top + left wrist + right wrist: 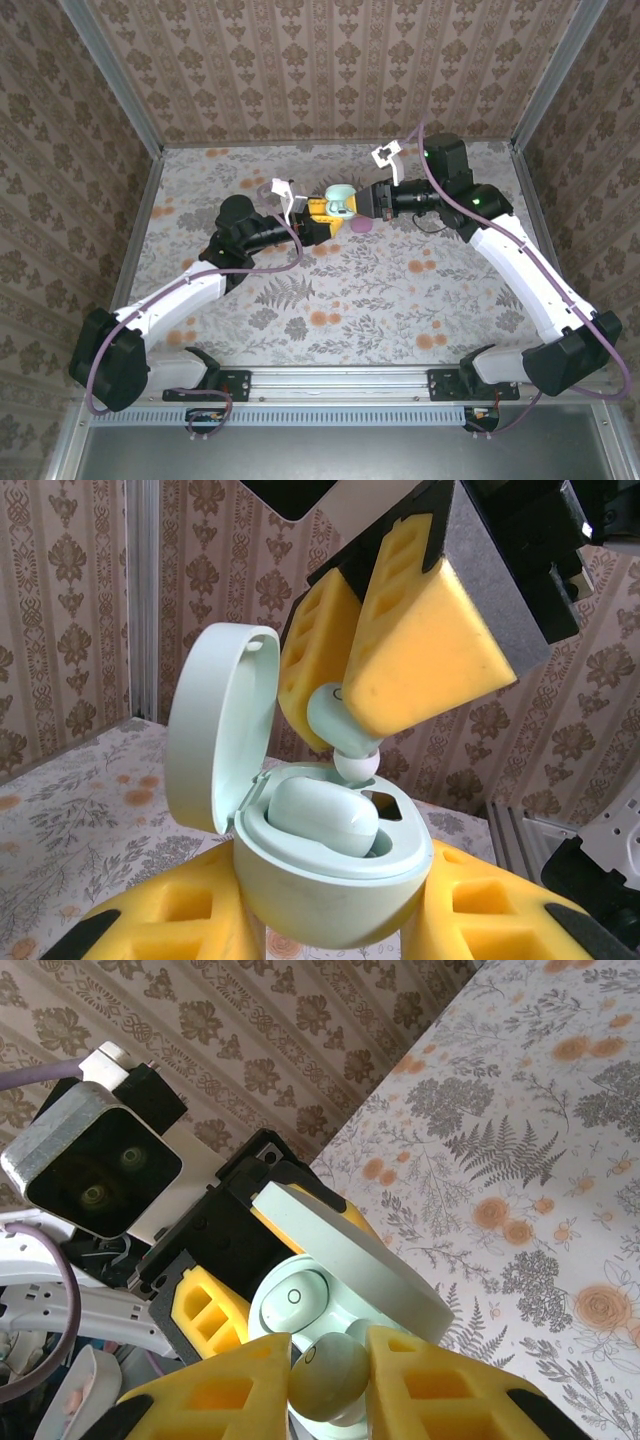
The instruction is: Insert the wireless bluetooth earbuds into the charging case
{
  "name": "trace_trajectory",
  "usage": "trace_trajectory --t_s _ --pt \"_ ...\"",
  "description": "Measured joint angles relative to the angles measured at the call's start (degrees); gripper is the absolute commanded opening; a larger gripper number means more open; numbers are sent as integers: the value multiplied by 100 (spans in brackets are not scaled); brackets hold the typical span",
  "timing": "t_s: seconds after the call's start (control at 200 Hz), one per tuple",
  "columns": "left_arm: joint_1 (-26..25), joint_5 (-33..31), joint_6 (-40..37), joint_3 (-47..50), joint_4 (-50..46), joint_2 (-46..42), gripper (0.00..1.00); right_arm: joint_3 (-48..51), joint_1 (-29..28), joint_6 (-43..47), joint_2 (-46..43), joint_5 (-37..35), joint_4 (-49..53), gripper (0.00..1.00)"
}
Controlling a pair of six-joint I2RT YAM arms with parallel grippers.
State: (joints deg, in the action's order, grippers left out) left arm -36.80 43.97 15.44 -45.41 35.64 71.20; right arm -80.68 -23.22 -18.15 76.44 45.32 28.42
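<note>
A mint-green charging case point(330, 880) with its lid point(215, 720) hinged open is clamped between the yellow pads of my left gripper point(335, 925), high above the table. One pale earbud point(320, 815) sits in its slot. The other slot point(385, 805) is empty. My right gripper point(330, 1365) is shut on a second pale earbud point(322, 1385), whose rounded tip point(357, 767) hangs just above the case's rim by that empty slot. In the top view the case point(342, 200) is at the table's back middle, the left gripper point(318, 213) to its left and the right gripper point(372, 200) to its right.
A small pinkish-purple object point(362, 226) lies on the floral tabletop point(400, 300) just in front of the two grippers. Papered walls close in the back and sides. The arms' bases stand on the rail point(340, 380) at the near edge.
</note>
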Motion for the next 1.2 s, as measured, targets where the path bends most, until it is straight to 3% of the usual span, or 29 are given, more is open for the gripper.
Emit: trace_trajectory --t_s 1.2 --pt "0 -129 -4 -2 -24 0 29 -76 -83 -70 44 -267 35 43"
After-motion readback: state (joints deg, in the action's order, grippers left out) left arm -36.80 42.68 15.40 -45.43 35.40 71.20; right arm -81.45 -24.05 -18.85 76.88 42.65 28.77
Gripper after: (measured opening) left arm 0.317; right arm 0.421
